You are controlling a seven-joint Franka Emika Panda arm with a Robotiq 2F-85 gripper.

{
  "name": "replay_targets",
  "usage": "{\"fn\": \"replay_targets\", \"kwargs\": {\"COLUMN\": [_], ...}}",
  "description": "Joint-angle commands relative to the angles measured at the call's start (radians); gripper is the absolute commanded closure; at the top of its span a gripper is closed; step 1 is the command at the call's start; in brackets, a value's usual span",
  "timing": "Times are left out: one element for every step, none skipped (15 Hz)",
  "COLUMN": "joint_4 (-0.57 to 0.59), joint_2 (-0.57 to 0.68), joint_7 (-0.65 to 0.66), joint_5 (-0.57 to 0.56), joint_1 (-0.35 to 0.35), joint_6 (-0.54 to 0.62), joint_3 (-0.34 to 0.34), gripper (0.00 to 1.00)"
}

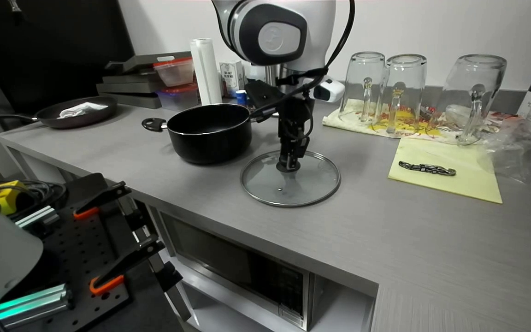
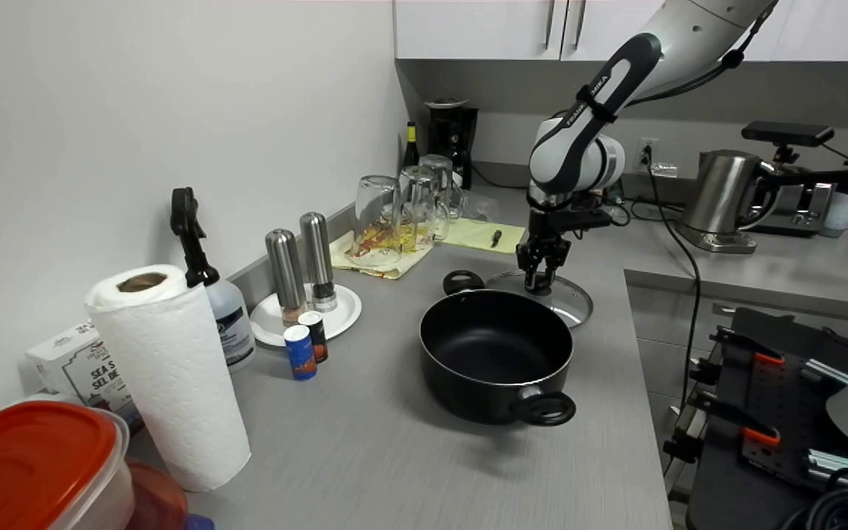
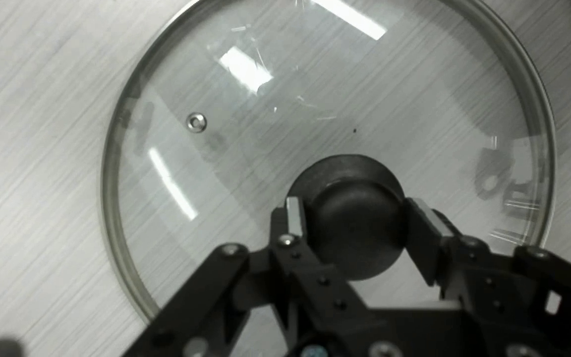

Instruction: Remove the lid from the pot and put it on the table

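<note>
The glass lid (image 1: pixel 307 189) with metal rim and black knob is level at the surface of the grey table (image 1: pixel 431 249), beside the pot. The lid also shows in an exterior view (image 2: pixel 577 300), partly behind the pot, and fills most of the wrist view (image 3: pixel 414 99). The black pot (image 1: pixel 210 145) stands uncovered and looks empty inside; it also shows here (image 2: pixel 468 390). My gripper (image 1: pixel 289 165) points down over the lid's centre. In the wrist view, its fingers (image 3: pixel 354 218) touch both sides of the knob. Whether a small gap lies under the rim, I cannot tell.
Several glass mugs (image 1: pixel 399 92) stand upside down on a cloth along the wall. A yellow cloth (image 1: pixel 450 184) with a dark object lies near them. A paper towel roll (image 2: pixel 166 375), shakers (image 2: pixel 300 353) and a white plate (image 2: pixel 347 313) stand by the wall. A frying pan (image 1: pixel 76 115) lies further along.
</note>
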Motion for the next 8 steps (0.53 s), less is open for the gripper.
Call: {"fn": "replay_targets", "kwargs": {"joint_4": [0.024,0.026,0.025,0.021,0.014,0.018,0.018,0.018], "joint_2": [0.006,0.004,0.001,-0.007,-0.015,-0.002,-0.003,-0.004], "joint_7": [0.007,0.006,0.005,0.001,0.007,0.001,0.001,0.001], "joint_5": [0.022,0.022,0.022,0.024,0.024,-0.001,0.0,0.0], "joint_1": [-0.006,-0.007,-0.007,-0.009,-0.006,-0.001,-0.001,-0.001], "joint_6": [0.003,0.003,0.004,0.004,0.006,-0.002,-0.002,-0.002], "joint_3": [0.013,0.013,0.013,0.016,0.014,0.003,0.004,0.004], "gripper": [0.16,0.1,0.02,0.01,0.0,0.07,0.01,0.0]}}
